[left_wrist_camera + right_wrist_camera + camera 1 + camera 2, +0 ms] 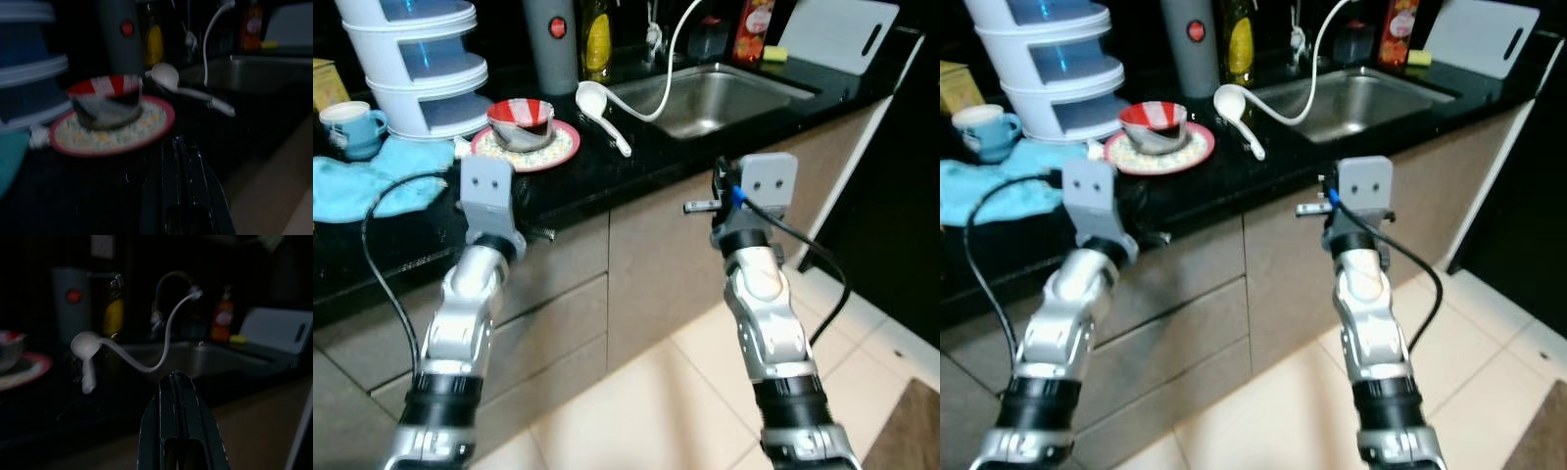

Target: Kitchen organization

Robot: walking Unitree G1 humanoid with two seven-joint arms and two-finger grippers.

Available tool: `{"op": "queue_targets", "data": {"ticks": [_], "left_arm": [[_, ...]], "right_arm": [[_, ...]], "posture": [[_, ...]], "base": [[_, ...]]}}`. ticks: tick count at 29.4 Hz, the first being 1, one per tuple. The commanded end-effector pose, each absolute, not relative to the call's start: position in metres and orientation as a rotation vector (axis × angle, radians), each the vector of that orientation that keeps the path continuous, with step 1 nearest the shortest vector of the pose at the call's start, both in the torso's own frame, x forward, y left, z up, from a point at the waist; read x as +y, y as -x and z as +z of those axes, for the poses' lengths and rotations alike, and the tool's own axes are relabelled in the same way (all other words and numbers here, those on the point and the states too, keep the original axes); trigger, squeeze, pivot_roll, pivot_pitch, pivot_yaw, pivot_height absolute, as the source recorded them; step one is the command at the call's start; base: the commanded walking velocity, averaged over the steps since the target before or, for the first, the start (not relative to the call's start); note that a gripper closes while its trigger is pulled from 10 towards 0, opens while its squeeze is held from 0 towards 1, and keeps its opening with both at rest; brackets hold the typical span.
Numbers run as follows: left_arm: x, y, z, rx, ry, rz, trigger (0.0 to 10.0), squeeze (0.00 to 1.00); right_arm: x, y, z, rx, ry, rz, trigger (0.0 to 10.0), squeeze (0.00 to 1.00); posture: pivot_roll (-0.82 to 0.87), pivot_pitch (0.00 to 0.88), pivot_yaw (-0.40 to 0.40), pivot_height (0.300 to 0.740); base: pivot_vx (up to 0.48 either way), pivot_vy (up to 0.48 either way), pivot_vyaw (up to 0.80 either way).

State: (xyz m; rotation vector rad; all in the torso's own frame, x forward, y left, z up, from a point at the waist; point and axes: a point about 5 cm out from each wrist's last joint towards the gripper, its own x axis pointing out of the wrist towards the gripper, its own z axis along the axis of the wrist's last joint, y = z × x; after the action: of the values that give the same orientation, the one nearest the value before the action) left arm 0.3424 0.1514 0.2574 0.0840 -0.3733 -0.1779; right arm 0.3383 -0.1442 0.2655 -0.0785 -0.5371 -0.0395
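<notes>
Presently both grippers, left gripper [183, 147] and right gripper [177, 382], clenched empty; a careless reach risks knocking the bowl [521, 122] off its plate [558, 152].

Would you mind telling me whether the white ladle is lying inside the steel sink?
No, the white ladle lies on the black countertop, between the steel sink and the red-rimmed plate holding the red-and-white striped bowl.

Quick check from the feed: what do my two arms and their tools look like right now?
Both arms are silver with black bands near the elbow. Each wrist carries a grey box with two dark dots. A black cable loops off the left arm; the right arm has a black cable with a blue connector. The left tool and right tool have long black fingers.
</notes>
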Motion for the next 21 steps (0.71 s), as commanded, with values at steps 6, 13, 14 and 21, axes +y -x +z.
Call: {"op": "queue_targets", "data": {"ticks": [6, 13, 14, 21], "left_arm": [[0.157, -0.341, 0.263, -0.384, -0.09, -0.168, 10.0, 0.0], [0.156, -0.339, 0.276, -0.424, -0.086, -0.17, 10.0, 0.0], [0.156, -0.339, 0.276, -0.424, -0.086, -0.17, 10.0, 0.0], [0.155, -0.338, 0.293, -0.472, -0.075, -0.171, 10.0, 0.0]], "right_arm": [[-0.139, -0.336, 0.266, -0.534, 0.069, -0.023, 10.0, 0.0], [-0.137, -0.336, 0.264, -0.52, 0.065, -0.011, 10.0, 0.0], [-0.137, -0.336, 0.264, -0.52, 0.065, -0.011, 10.0, 0.0], [-0.135, -0.336, 0.268, -0.531, 0.06, -0.004, 10.0, 0.0]], "posture": [[-0.03, 0.092, 0.012, 0.74], [-0.03, 0.09, 0.009, 0.74], [-0.03, 0.09, 0.009, 0.74], [-0.03, 0.09, 0.009, 0.74]], "base": [[0.37, 0.0, 0.0], [0.355, 0.0, 0.0], [0.337, 0.0, 0.0], [0.34, 0.0, 0.0]]}}
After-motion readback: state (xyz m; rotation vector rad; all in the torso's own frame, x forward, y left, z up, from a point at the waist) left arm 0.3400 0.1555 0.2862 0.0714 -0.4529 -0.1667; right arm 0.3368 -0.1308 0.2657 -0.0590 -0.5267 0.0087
